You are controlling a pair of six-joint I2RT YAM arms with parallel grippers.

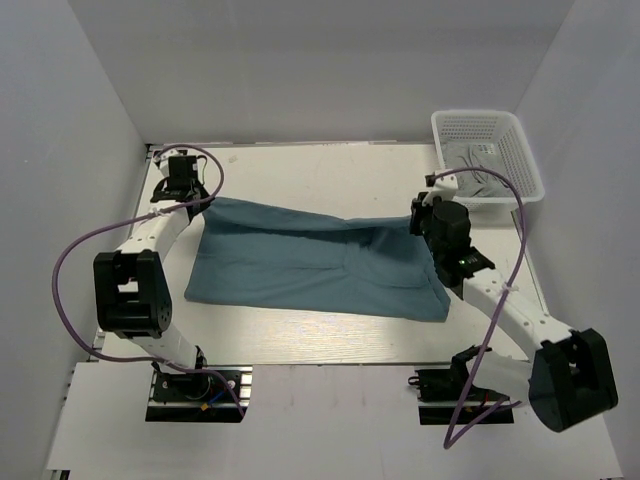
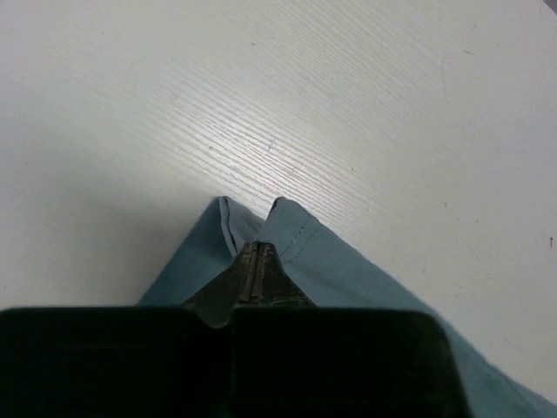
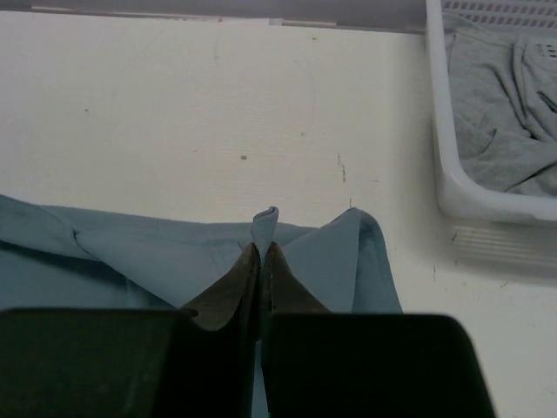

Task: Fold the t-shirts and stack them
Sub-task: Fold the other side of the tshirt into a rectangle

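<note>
A: Item one, far left?

B: Left end effector point(image 2: 255, 252). Jaws pressed together, pinching a stitched corner of cloth above the table point(image 1: 300, 165).

A: Item two, centre?

B: One t-shirt point(image 1: 310, 262), dusty teal, no print. It lies across the middle of the table between the two arms. Its far edge runs from one pinched corner to the other, and the near edge lies loose and wrinkled.

A: Handling notes?

B: By the look of it, light, soft and limp. It will likely sag and crease wherever it is unsupported, and a single layer may slip from a shallow pinch. Best taken at seamed corners or hems, where the doubled fabric gives the jaws something to bite, with both ends moved together so the span stays flat.

A: Item three, right?

B: Right end effector point(image 3: 261, 252). Jaws closed on a small upstanding fold at the shirt's far right corner.

A: Item four?

B: White mesh basket point(image 1: 525, 160) at the far right corner of the table, apart from the shirt. It holds a crumpled grey garment point(image 3: 496, 104), type not determinable.
</note>
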